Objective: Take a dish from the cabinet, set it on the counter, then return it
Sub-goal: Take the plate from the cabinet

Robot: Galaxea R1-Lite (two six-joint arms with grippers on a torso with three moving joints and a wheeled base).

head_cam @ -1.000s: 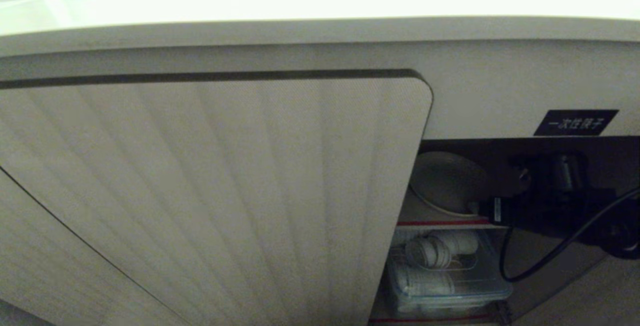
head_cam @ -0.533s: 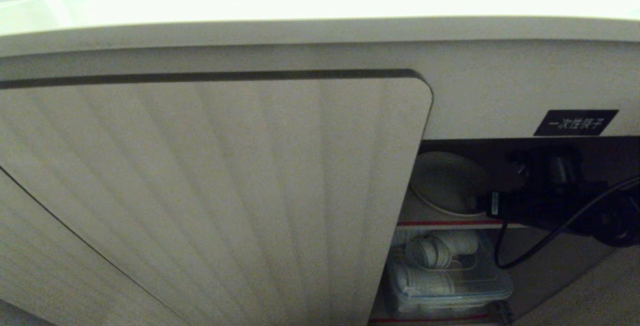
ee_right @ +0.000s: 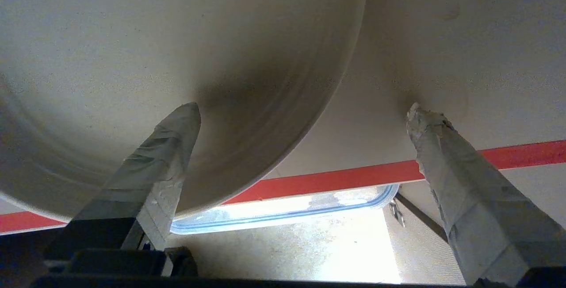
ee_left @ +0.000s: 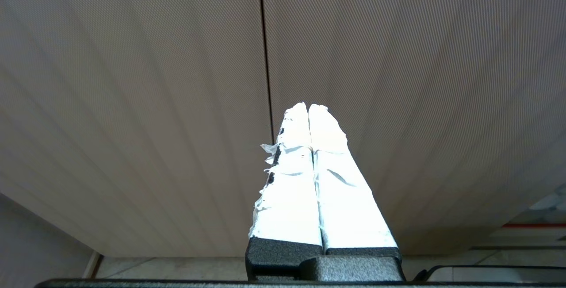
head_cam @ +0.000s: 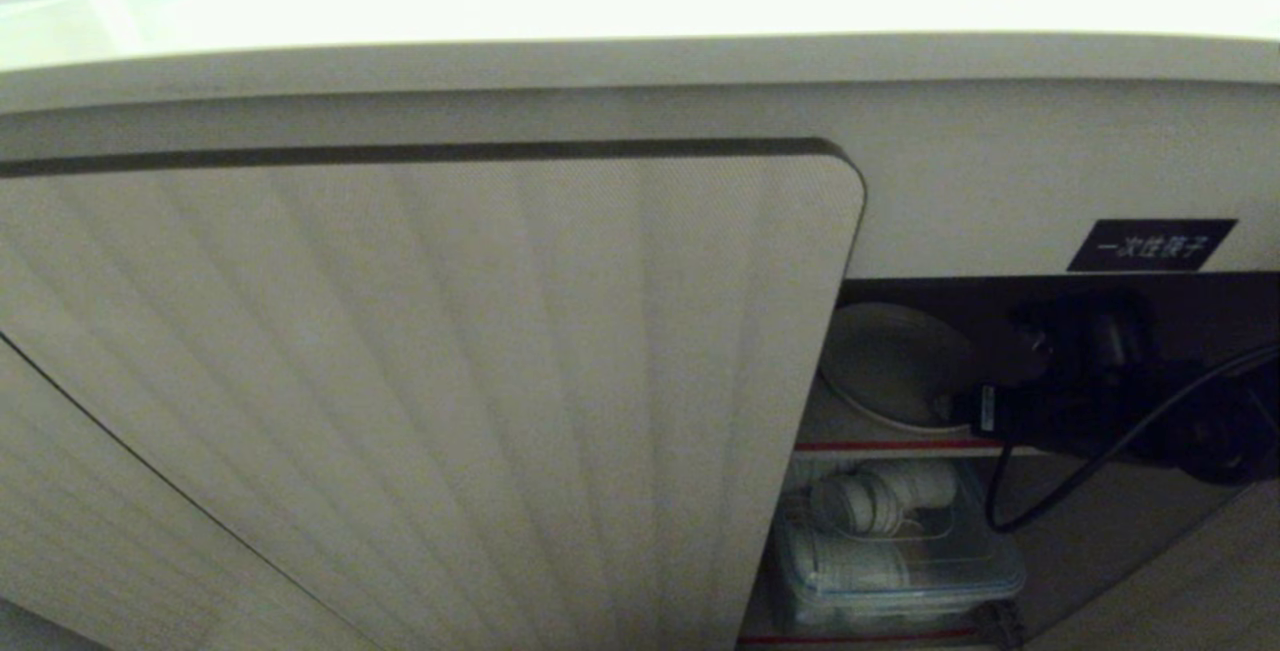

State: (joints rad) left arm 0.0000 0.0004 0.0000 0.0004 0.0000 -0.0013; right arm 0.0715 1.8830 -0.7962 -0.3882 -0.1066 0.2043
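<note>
Fetch step: my right gripper (ee_right: 305, 111), jaws spread wide, straddles right rim of cream-white shallow round dish (ee_right: 132, 49) on red-edged cabinet shelf (ee_right: 353, 175). Next, I judge: close on rim, lift clear. Left gripper (ee_left: 308, 109) pressed together, parked.

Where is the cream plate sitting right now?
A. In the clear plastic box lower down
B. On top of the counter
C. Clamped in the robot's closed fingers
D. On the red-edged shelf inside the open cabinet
D: the dish rests on the red-edged shelf inside the cabinet, above the clear box, with the right gripper spread open beside its rim.
</note>
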